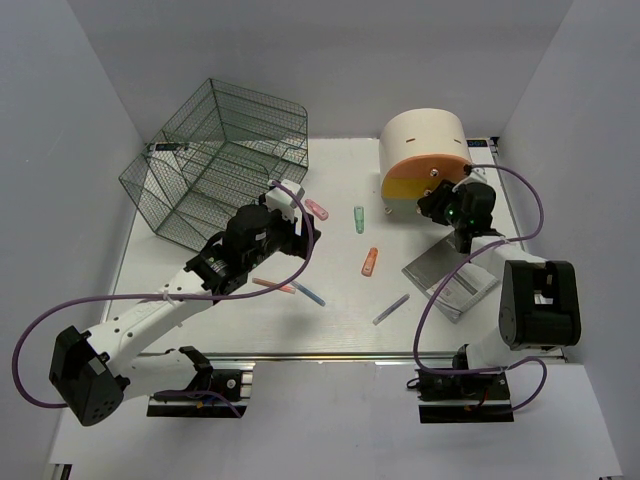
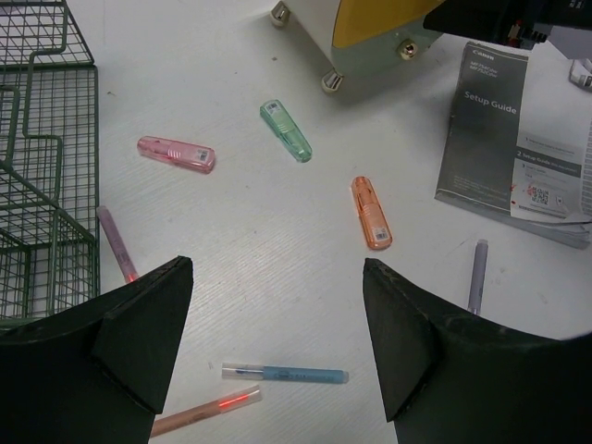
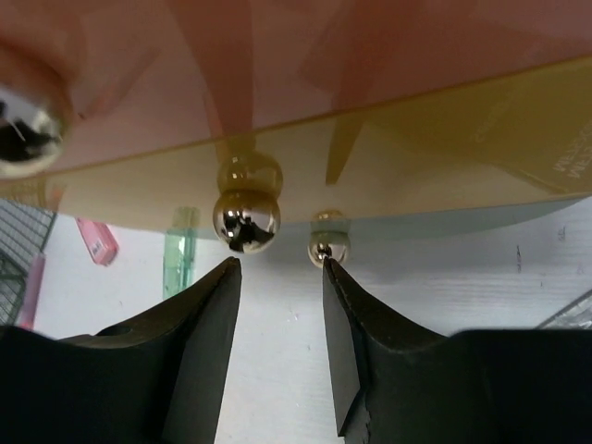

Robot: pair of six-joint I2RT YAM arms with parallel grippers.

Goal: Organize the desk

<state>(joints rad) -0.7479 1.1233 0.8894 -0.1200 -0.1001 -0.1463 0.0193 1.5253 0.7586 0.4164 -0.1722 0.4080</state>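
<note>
Closest in, the right hand (image 3: 280, 273) is hanging with its jaws apart, gripping nothing. The brass knob (image 3: 246, 217) on the drawer box (image 1: 425, 150) is sitting just beyond its tips, a shade left of the gap's middle. I'm reading that as needing a small nudge left and forward before any pinch.

Over on the left, the left hand (image 2: 276, 268) is hovering wide open above the white desk (image 1: 345, 330), which is spreading under everything. A blue pen (image 2: 282, 374) is lying beneath it, showing between the two fingers. Its long axis is running left to right, in line with the closing stroke, so I'd expect a wrist turn first.

Only the right wrist view is showing knob against gap. The top view is too coarse for that, but it is showing the left arm sitting much nearer the blue pen.
</note>
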